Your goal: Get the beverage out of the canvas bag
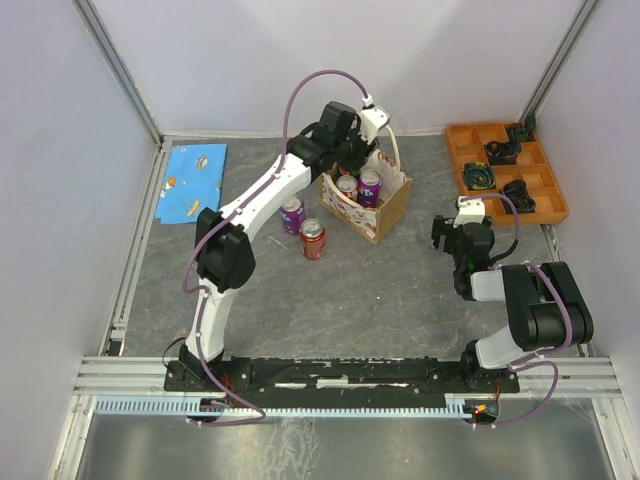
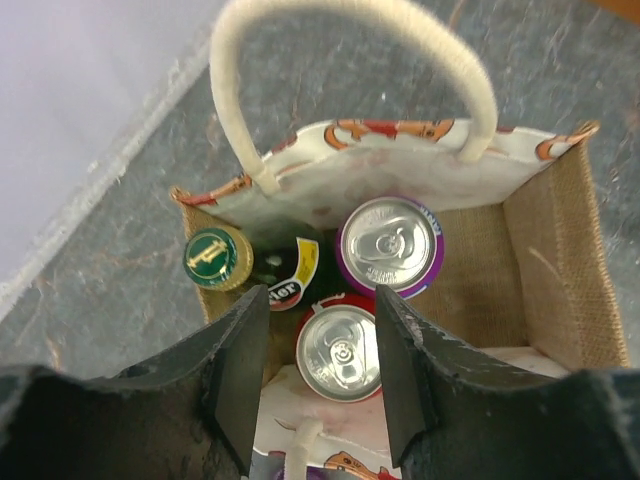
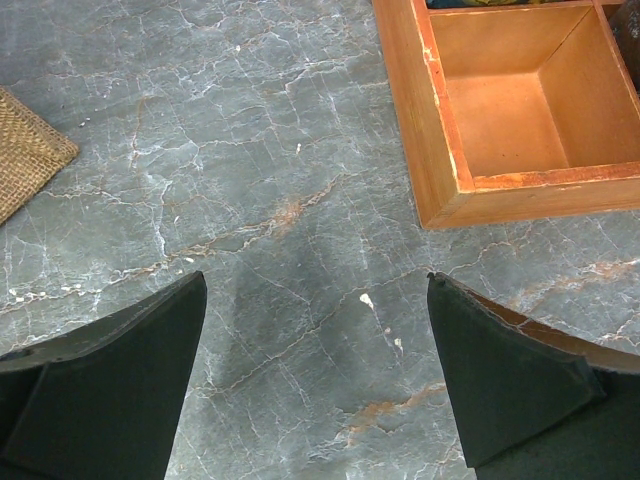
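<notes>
The small boxy tan-brown canvas bag (image 1: 385,215) with white looped handles stands upright towards the back of the grey marbled desk (image 1: 380,300), and the left arm reaches over its open mouth. Inside, seen from the left wrist, stand a red drink can with a silver lid (image 2: 340,350), a purple can (image 2: 390,245) touching it, and a dark bottle with a green-and-gold cap (image 2: 215,257) in the corner. The left tool (image 2: 322,300) hangs over the red can with one black finger on each side of the lid. A sliver of gap shows on one side, so the tool is released, not clamped.

A second purple can (image 1: 291,213) and a second red can (image 1: 313,239) stand on the desk just left of the bag.

The right tool (image 3: 316,278) is spread wide over bare desk, near a corner of the orange compartment tray (image 3: 430,150). A blue printed sheet (image 1: 192,180) lies at the far left.
</notes>
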`<state>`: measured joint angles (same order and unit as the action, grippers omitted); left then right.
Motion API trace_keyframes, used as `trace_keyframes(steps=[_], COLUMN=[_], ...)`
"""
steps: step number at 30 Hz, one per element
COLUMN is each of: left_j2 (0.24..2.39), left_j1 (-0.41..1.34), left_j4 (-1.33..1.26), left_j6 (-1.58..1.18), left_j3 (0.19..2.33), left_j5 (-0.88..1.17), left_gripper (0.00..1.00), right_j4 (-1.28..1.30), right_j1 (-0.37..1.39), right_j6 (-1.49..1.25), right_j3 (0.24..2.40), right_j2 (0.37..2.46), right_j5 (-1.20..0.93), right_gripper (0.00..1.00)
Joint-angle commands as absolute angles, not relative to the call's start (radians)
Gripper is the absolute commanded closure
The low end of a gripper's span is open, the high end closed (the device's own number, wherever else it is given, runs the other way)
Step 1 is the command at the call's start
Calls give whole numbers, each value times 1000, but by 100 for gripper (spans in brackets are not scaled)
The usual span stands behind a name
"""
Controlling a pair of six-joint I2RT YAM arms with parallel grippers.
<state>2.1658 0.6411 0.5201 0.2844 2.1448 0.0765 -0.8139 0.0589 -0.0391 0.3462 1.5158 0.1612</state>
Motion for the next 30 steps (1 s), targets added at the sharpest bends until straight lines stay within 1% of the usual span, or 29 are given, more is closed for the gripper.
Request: trace_keyframes(steps=[1,3,5,9,10,11,12,25,27,30], left_j2=[2185,2197,2201,2204,2205,2206,2207,2241,2247,2257], left_j1=[643,643,643,643,643,643,642,643,643,643], left_j4=[561,578,589,608,613,619,623,690,690,696], left_j6=[244,228,217,201,195,191,185,178,178,180], left_j3=[2187,2185,2175,2147,2142,2137,2132,2100,2093,2089], left_j5=[34,17,5,-18,-18,-20,-20,-65,-63,-53], left_gripper=[45,43,36,34,28,25,24,20,17,16], right_j4=[-848,-849,-849,-849,-849,-849,-849,-849,-848,-848], right_j1=[58,58,58,58,58,58,58,58,58,58], right_j6=[-38,-39,-38,-38,-40,-40,-40,-40,-39,-39], right_j3=[374,374,374,374,374,374,374,374,374,374], right_j2=[1514,1514,1513,1514,1514,1514,1513,1514,1513,1513], right_j5=[164,164,164,164,164,164,164,164,164,164], right_gripper=[1,1,1,1,1,1,1,1,1,1])
